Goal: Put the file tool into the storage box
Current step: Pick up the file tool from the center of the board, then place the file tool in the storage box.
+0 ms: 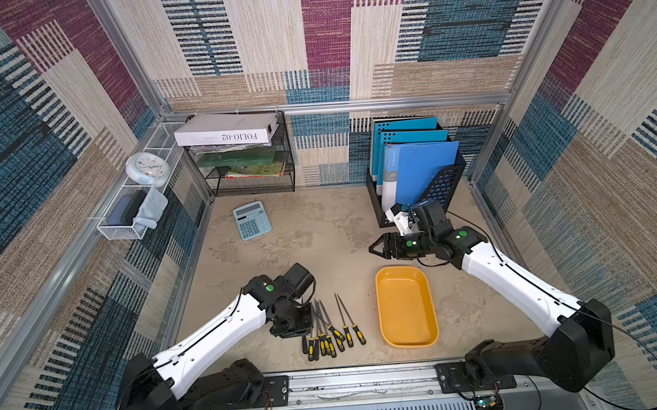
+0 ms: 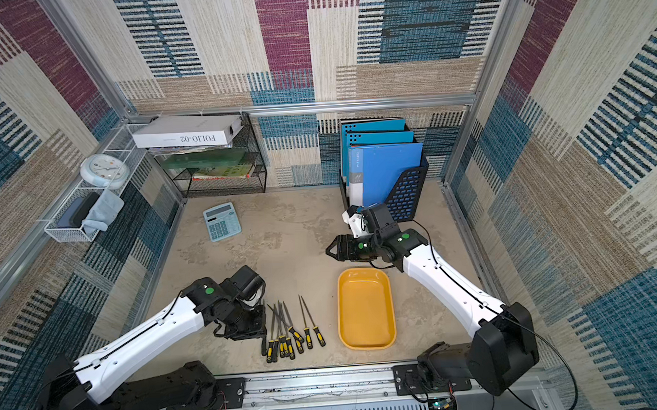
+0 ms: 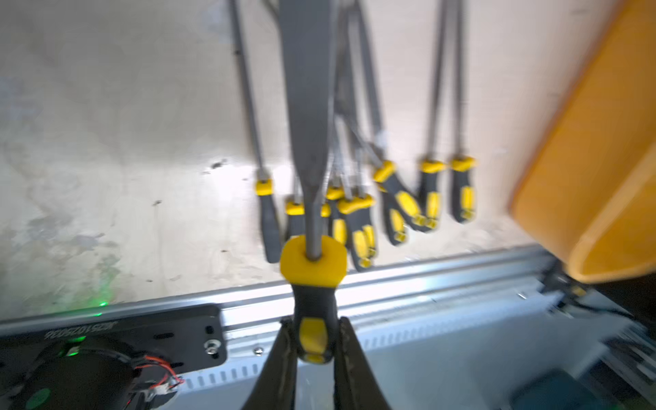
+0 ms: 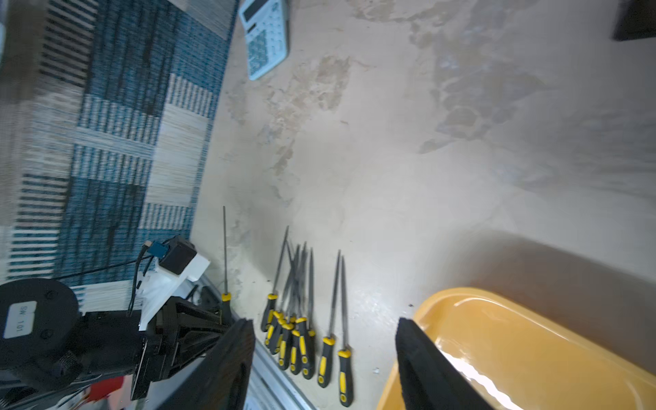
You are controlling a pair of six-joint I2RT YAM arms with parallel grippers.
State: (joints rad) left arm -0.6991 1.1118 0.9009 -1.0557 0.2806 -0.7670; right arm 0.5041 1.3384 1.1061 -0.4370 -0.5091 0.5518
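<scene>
Left claw (image 3: pixel 314 340) grips a file tool (image 3: pixel 308 106) by its handle, over the loose files (image 1: pixel 334 327), probably so it lays lengthwise into the empty storage box (image 1: pixel 405 305) to the right. Right claw (image 1: pixel 374 247) is open, parked just past the box's far end.

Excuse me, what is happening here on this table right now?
The left gripper is shut on the handle of one file, next to the other files lying on the table. The yellow storage box beside them is empty. The right gripper is open, holding nothing, past the box's far end.
</scene>
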